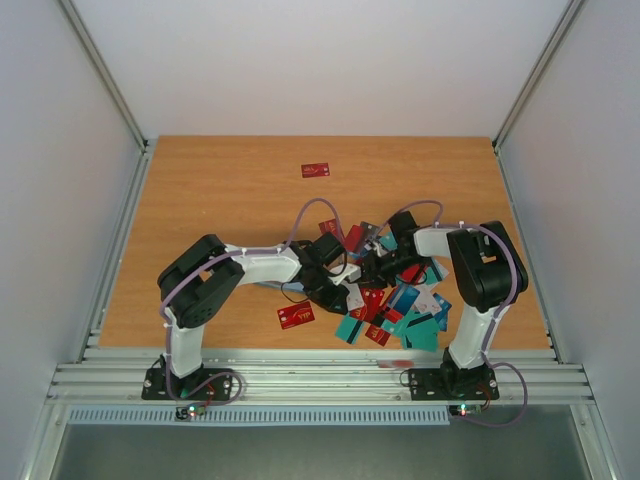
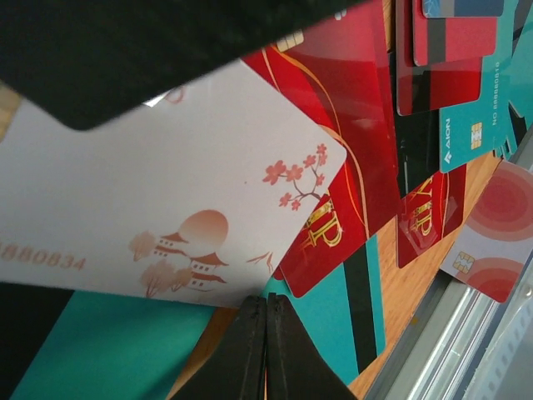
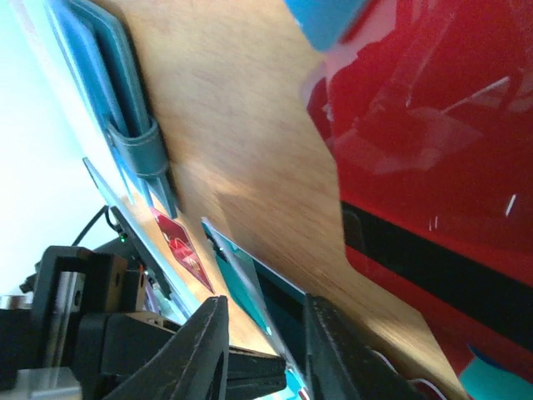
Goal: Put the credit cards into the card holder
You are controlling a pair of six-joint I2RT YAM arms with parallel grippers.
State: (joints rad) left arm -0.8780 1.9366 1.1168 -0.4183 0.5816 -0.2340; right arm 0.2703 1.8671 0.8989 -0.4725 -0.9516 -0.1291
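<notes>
Left of the heap of credit cards (image 1: 400,310), the table (image 1: 200,200) is mostly bare wood out to the left rail (image 1: 122,240). This is the widest open room in view. The left arm (image 1: 200,285) crosses that stretch toward the heap. The left gripper (image 2: 266,333) hangs low over the heap's left fringe, its fingertips pressed together on nothing.

Just left of the heap and apart from it, a single red card (image 1: 296,316) lies flat. A far red card (image 1: 315,170) lies alone well beyond the heap, near the table's far edge. The heap itself crowds the near rail (image 1: 320,365), and a ringed white card (image 2: 500,233) lies right at the wood's edge.

The cards overlap loosely. A white card (image 2: 166,217) printed with blossom and a pagoda lies over red cards with gold lettering (image 2: 333,183), and a teal card with a dark stripe (image 2: 354,308) lies beneath them.

The right gripper (image 3: 268,312) is low at the heap's left side with its fingers apart. The edge of a thin teal card (image 3: 237,279) runs into the gap, but contact cannot be made out. A striped red card (image 3: 433,167) lies glossy beside it. Across a strip of bare wood from the fingers, outside the heap, lies the card holder (image 3: 100,92). It is teal-blue, seen nearly edge-on, with a greyish-blue loop.

The right arm (image 1: 485,270) stands at the heap's right, leaving only a narrow margin to the right rail (image 1: 530,240).
</notes>
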